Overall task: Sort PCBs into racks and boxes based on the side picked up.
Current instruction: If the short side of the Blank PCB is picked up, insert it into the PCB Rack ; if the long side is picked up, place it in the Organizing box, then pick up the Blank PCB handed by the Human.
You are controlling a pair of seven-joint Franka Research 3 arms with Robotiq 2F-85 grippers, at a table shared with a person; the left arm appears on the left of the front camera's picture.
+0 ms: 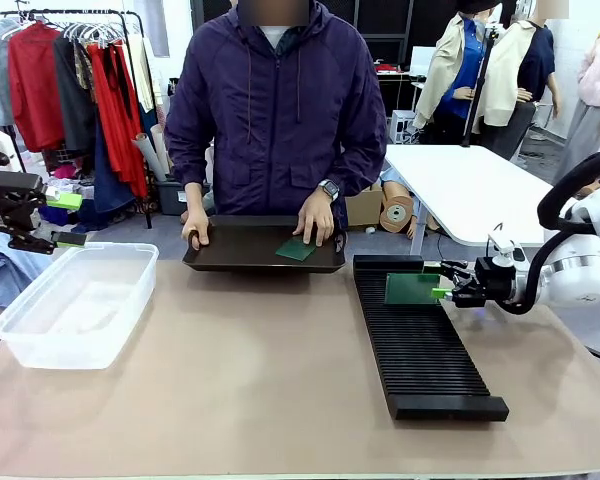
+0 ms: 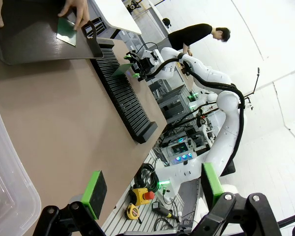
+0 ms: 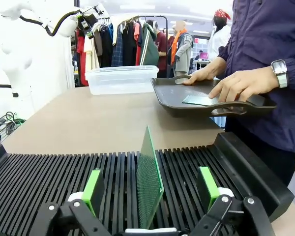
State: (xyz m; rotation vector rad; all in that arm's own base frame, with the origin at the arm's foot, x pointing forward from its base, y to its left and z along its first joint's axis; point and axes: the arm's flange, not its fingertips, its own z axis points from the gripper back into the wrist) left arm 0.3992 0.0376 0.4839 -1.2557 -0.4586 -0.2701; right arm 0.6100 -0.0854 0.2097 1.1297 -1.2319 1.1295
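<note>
A green PCB (image 3: 148, 162) stands upright in a slot near the far end of the black rack (image 3: 49, 177). My right gripper (image 3: 150, 191) straddles it, open, with a gap between each green pad and the board. The front view shows that PCB (image 1: 412, 288) at the rack's (image 1: 420, 350) far end, with the right gripper (image 1: 443, 291) beside it. A second PCB (image 1: 296, 248) lies flat on a dark tray (image 1: 240, 255) under the person's hand (image 1: 317, 218). My left gripper (image 2: 152, 189) is open and empty, hovering off the table's left edge by the clear box (image 1: 75, 300).
The person stands at the far side and holds the dark tray with both hands. Bare brown tabletop (image 1: 250, 380) lies between the box and the rack. A white table (image 1: 470, 185) stands behind at the right and a clothes rail (image 1: 70, 70) at the back left.
</note>
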